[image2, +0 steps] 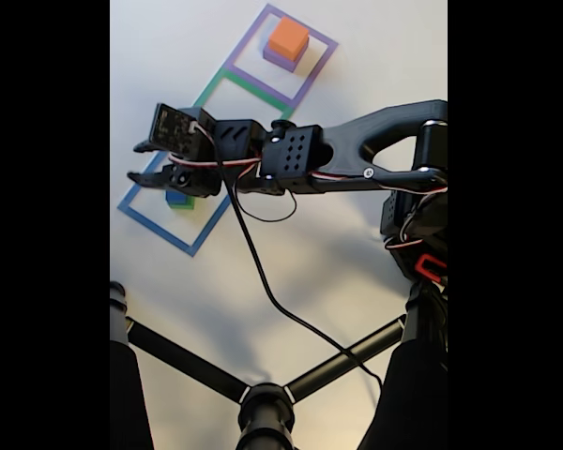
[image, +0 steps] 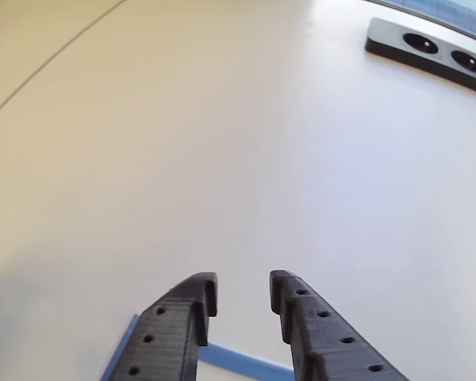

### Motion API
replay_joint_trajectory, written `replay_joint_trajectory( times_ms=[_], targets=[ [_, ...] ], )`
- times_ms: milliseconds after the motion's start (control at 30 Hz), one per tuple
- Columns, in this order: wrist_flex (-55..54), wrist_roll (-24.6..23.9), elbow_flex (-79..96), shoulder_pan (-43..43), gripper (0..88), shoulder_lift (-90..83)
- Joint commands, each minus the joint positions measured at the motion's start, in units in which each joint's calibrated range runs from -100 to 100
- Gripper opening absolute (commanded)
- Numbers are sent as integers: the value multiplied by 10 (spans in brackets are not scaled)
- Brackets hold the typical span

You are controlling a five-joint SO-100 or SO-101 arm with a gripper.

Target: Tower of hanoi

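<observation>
In the fixed view the gripper (image2: 143, 161) hangs part open and empty at the left over the blue tape outline (image2: 155, 223), with the blue block (image2: 177, 199) and a sliver of green just under it. The orange block (image2: 288, 38) sits on the purple block (image2: 279, 60) at the top of the frame. They look like light, soft foam, so a gentle pinch across two flat opposite sides should do.

A matt black plastic claw (image: 242, 295), its fingers (image: 321, 329) ridged with fine printed layers and dotted with small holes, hangs above a smooth white table (image: 222, 143) with a soft sheen. Flat blue tape (image: 242, 362) lies on it; the orange block (image2: 288, 38) looks matt and foam-like.
</observation>
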Motion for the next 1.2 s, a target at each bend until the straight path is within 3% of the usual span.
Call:
replay_joint_trajectory(
  times_ms=[0, 133, 400, 633, 767, 1167],
  targets=[
    [115, 0, -83, 39, 0, -65],
    [281, 0, -164, 86, 0, -95],
    [727, 0, -438, 203, 0, -132],
    [961, 0, -593, 325, 0, -129],
    [1043, 0, -656, 385, 1, -129],
    [1043, 0, -645, 460, 85, -149]
  ],
)
